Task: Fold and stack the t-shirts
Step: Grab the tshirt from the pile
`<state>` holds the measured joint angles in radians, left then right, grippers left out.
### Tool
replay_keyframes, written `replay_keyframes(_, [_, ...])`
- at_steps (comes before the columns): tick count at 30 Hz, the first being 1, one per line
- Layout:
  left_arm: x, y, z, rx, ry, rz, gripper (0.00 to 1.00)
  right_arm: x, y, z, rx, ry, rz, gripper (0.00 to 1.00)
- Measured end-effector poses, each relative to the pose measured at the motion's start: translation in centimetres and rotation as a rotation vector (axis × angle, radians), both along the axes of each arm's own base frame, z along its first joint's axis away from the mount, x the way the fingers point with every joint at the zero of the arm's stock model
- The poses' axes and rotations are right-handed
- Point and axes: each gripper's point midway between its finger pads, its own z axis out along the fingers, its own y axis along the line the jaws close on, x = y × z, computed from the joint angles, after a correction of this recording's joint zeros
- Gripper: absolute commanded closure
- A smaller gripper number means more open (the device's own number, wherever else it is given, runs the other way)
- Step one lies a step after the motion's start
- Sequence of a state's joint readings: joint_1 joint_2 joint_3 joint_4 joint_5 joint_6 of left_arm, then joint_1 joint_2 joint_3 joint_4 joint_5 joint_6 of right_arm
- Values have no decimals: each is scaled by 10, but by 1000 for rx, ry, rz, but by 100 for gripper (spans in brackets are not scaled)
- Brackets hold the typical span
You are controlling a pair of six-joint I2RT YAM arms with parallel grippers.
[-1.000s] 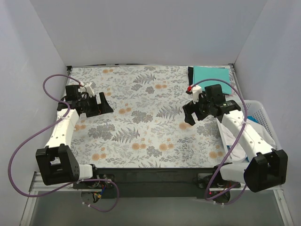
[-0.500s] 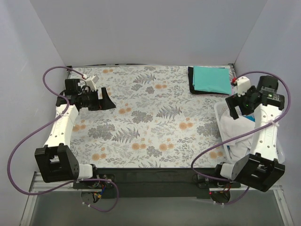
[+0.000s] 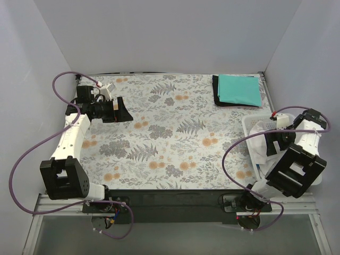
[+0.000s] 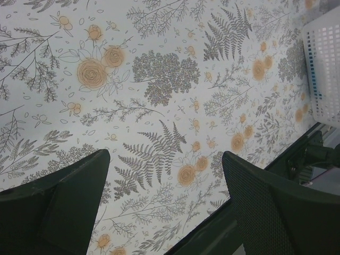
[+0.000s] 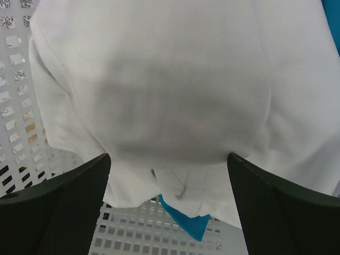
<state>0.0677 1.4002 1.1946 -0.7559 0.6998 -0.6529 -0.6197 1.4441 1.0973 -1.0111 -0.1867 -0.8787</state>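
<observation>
A folded teal t-shirt (image 3: pixel 239 90) lies on a folded dark t-shirt (image 3: pixel 216 91) at the table's far right. A crumpled white t-shirt (image 3: pixel 258 139) fills the white lattice basket (image 3: pixel 247 129) at the right edge; in the right wrist view the white t-shirt (image 5: pixel 175 90) covers a bright blue t-shirt (image 5: pixel 187 220). My right gripper (image 3: pixel 272 142) hangs open just above the white t-shirt, its jaws wide on either side of it (image 5: pixel 167 180). My left gripper (image 3: pixel 121 110) is open and empty over the floral cloth at the far left (image 4: pixel 166 175).
The floral grey-and-orange table cloth (image 3: pixel 170 133) covers the table. The basket's wall (image 4: pixel 324 69) shows at the right in the left wrist view, with the table's dark front edge (image 4: pixel 212 234) below it. Grey walls enclose three sides.
My right arm has swung from the table's middle right out over the basket and come down close above the white t-shirt. My left gripper has shifted slightly toward the far side.
</observation>
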Motion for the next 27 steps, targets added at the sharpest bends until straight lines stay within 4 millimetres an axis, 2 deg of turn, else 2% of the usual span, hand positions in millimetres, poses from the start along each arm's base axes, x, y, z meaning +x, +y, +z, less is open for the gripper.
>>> replay_keyframes(3, [0,0,0,0,1,0,13,5,-3,-10,3,0,-3,16])
replay_keyframes(4, [0,0,0,0,2,0,13,5,-2,-13,11,7,-7,29])
replay_keyframes(6, [0,0,0,0,2,0,13,7,-3,-18,18,11,-7,42])
replay_keyframes(7, [0,0,0,0,2,0,13,8,-3,-19,20,10,-7,59])
replay_keyframes(9, [0,0,0,0,2,-1,13,10,-4,-19,19,1,-8,82])
replay_keyframes(10, [0,0,0,0,3,-1,13,11,-4,-19,21,-2,-6,98])
replay_keyframes(15, [5,-1,3,0,-4,-4,13,13,-3,-16,26,-12,-11,99])
replay_keyframes(17, [5,-1,4,0,-7,-4,13,21,-4,-2,22,-57,-7,99])
replay_keyframes(20, [6,-1,6,-1,-11,-4,13,44,-7,47,-3,-198,1,99])
replay_keyframes(24, [8,-2,11,-9,-11,5,13,87,-4,160,-63,-534,45,99])
replay_keyframes(27, [11,-3,21,-24,-24,11,13,107,21,251,-75,-764,112,99])
